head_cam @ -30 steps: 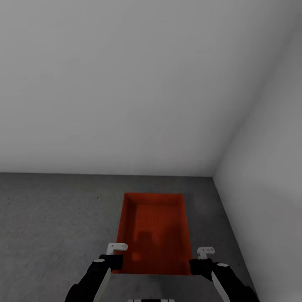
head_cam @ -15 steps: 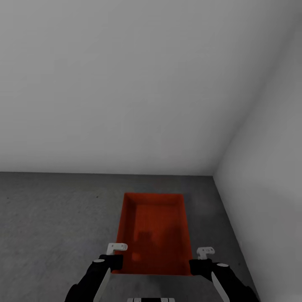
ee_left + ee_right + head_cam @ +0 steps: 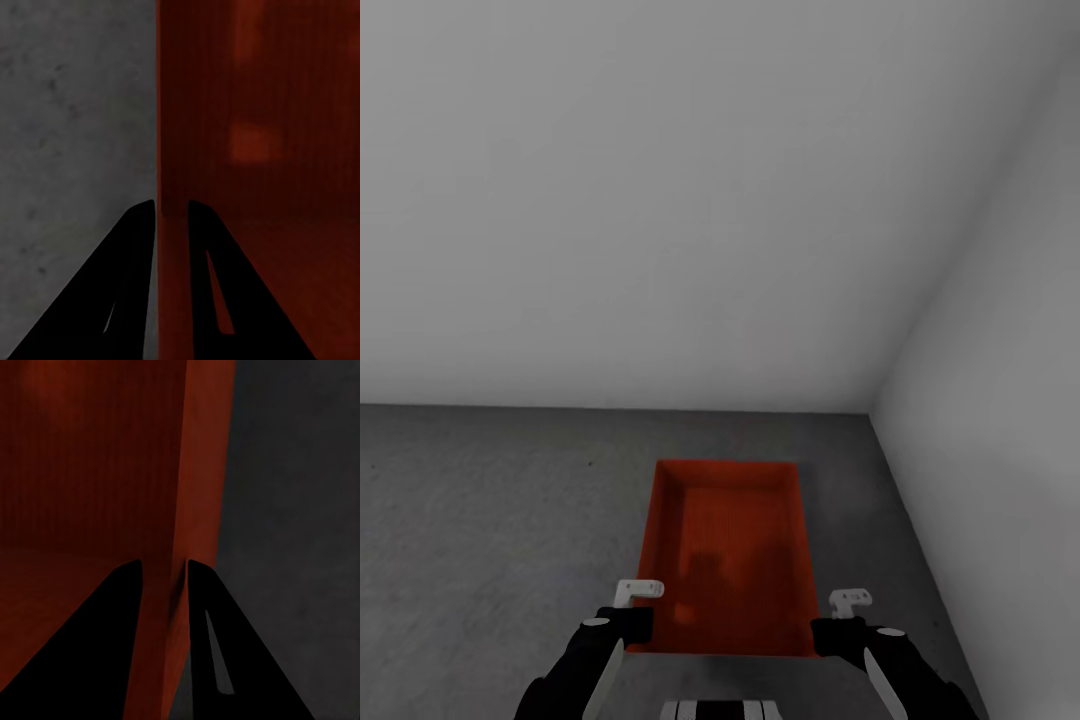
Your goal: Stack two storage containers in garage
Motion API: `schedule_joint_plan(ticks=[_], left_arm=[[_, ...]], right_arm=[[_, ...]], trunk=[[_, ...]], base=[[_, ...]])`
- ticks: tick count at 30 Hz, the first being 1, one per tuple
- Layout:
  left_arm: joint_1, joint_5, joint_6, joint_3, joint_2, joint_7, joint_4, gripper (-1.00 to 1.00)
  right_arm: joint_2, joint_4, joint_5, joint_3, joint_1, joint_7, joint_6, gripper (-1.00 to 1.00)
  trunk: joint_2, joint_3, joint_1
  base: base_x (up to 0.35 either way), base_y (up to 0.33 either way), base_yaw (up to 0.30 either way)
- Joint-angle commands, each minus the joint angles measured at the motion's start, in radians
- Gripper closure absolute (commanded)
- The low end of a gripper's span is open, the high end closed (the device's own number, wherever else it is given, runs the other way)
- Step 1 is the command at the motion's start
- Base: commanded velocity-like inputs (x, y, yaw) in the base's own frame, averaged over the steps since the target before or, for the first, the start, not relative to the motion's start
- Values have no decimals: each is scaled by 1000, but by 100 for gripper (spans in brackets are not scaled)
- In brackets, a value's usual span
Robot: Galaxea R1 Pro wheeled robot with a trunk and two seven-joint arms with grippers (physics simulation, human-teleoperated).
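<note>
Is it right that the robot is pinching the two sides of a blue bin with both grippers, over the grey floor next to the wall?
Almost. The bin is red-orange, not blue, as the head view shows. The rest holds: the left gripper and the right gripper each straddle a side wall of it, over the grey floor by the wall.

The container's (image 3: 726, 550) near corners sit behind the left gripper (image 3: 628, 625) and right gripper (image 3: 828, 632), whose fingertips cannot be made out there. Both forearms run off the head view's lower edge. Whether a second bin lies beneath cannot be told.
</note>
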Motion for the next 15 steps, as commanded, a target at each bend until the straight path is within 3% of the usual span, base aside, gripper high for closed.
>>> schedule_joint_plan(ticks=[1, 15], left_arm=[[-1, 22, 8, 13, -8, 7, -2, 100], [-1, 22, 8, 13, -8, 7, -2, 100]], right_arm=[[3, -4, 1, 38, 1, 1, 4, 100], [3, -4, 1, 38, 1, 1, 4, 100]], trunk=[[-8, -4, 4], [-22, -10, 11]], base=[[0, 0, 0], [0, 0, 0]])
